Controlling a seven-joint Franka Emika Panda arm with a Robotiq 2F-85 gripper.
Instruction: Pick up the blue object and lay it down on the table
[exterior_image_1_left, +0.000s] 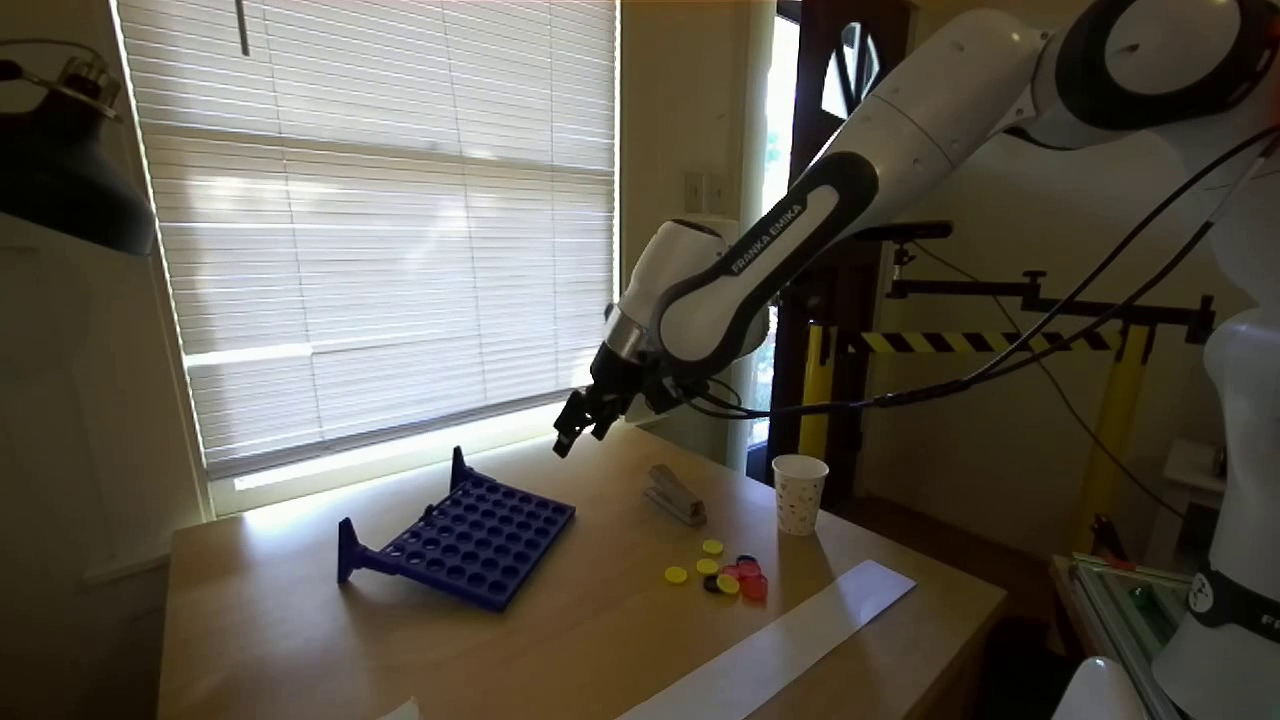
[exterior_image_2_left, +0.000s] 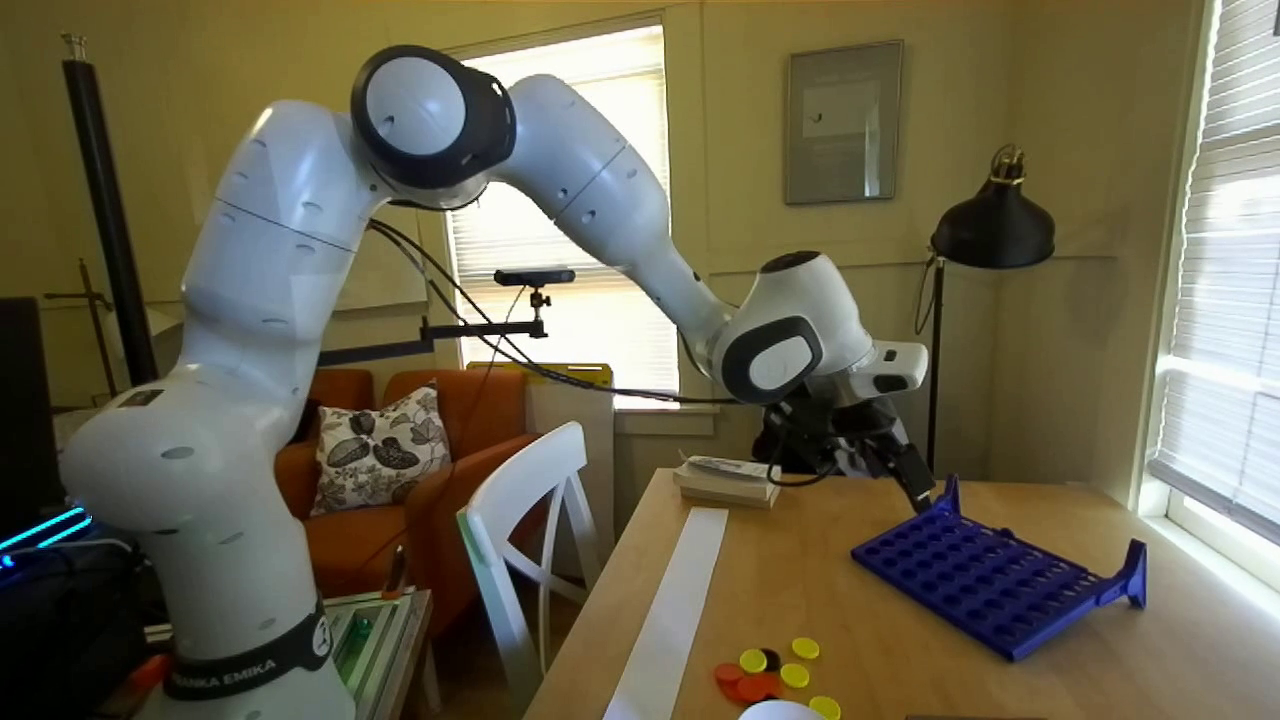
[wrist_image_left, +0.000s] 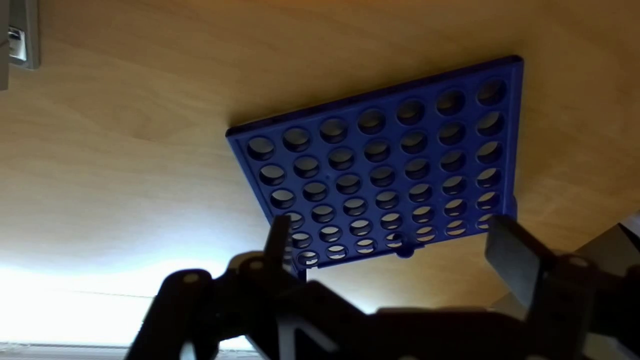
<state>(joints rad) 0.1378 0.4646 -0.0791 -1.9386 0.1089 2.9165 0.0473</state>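
A dark blue grid board (wrist_image_left: 362, 167), pierced with rows of round holes, is set on a light tan wooden table (exterior_image_1_left: 560, 640), near a window (exterior_image_1_left: 380, 250). The black gripper (exterior_image_1_left: 581, 440) is held above the table; in an exterior view the board is seen lower than it and toward the left of the picture, with open space between. In the wrist view its fingers (wrist_image_left: 515, 252) are spread wide, nothing is pinched, and the board is framed beyond their tips. The long axis of the board is marked by its rows of seven holes, and is lined up nearly with the spread of the fingers, at a slight slant. A turn of the gripper may therefore be called for before a thin edge can be pinched. The two feet (exterior_image_1_left: 347, 552) are pointed toward the window, and the opposite long edge is faced inward across the table. The board appears tilted, its footed side raised and the other edge lowered to the table. The lift is judged as not yet begun.
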